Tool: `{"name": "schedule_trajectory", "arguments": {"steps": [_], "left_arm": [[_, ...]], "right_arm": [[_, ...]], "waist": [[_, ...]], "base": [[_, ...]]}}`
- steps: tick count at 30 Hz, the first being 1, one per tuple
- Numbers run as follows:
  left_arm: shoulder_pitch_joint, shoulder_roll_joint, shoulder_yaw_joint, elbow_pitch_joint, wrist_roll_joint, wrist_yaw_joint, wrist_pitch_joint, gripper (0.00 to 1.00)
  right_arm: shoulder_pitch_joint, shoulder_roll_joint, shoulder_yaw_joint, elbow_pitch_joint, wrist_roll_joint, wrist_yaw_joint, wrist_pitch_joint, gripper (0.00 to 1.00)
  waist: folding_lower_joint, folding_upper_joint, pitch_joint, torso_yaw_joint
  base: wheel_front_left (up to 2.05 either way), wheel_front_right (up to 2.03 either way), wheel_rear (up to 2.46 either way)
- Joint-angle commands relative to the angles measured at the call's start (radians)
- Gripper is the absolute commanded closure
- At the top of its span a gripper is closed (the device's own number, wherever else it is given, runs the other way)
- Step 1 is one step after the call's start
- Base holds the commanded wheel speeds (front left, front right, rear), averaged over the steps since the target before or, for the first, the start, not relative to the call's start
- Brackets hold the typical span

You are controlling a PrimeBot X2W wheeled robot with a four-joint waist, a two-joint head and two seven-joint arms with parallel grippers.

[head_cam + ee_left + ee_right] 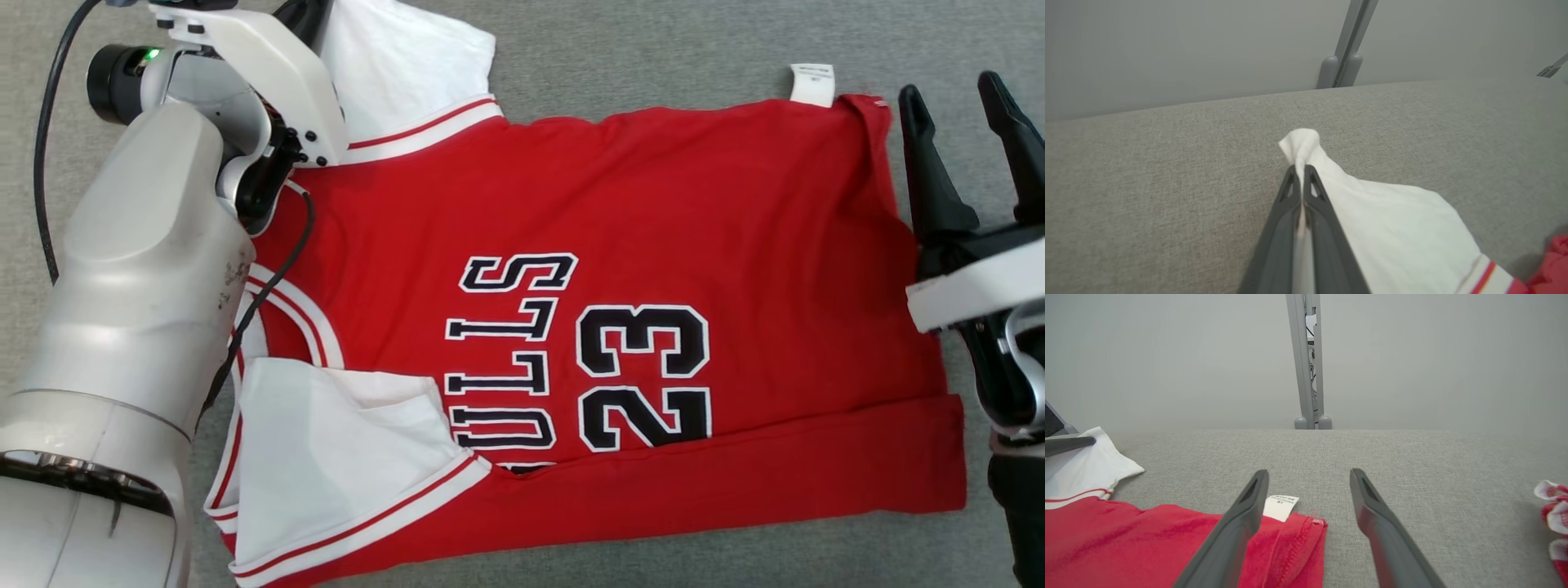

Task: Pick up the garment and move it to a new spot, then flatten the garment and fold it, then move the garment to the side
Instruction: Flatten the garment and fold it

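Observation:
The garment (620,245) is a red jersey with white sleeves and black "23" lettering, spread flat on the grey fabric surface with its near edge folded over. Its far white sleeve (1392,220) is pinched between the dark fingers of my left gripper (1302,169), which is shut on it at the upper left of the head view. My right gripper (963,102) stands open just past the jersey's hem corner (1306,535), beside the white care label (1281,506); nothing is between its fingers.
The grey fabric surface (620,57) extends past the jersey on all sides. A grey upright post (1308,363) stands behind the far edge. A small red-and-white cloth (1553,514) lies at the right edge of the right wrist view.

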Motion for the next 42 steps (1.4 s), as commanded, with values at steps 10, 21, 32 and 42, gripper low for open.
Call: {"name": "schedule_trajectory", "arguments": {"steps": [10,21,32,42], "left_arm": [[-0.030,0.010,-0.067,-0.020,-0.056,-0.001,-0.063,1.00],[-0.042,0.024,-0.132,-0.036,-0.114,-0.001,-0.108,1.00],[-0.059,0.066,-0.167,-0.098,-0.152,-0.001,-0.198,1.00],[0.016,0.135,-0.146,-0.279,-0.170,0.012,-0.247,1.00]], "right_arm": [[-0.107,-0.098,0.057,0.137,0.027,0.000,0.215,0.00],[-0.163,-0.168,0.083,0.153,0.091,0.000,0.434,1.00],[-0.178,-0.125,-0.006,0.111,0.191,0.000,0.356,1.00],[-0.136,-0.094,-0.065,0.059,0.269,0.000,0.327,1.00]], "waist": [[0.0000,-0.0001,0.019,0.039],[0.0000,-0.0001,0.030,0.056],[0.0000,-0.0001,0.010,0.064],[0.0000,-0.0001,-0.023,0.064]], "base": [[0.00,0.00,0.00],[0.00,0.00,0.00],[0.00,0.00,0.00],[0.00,0.00,0.00]]}}
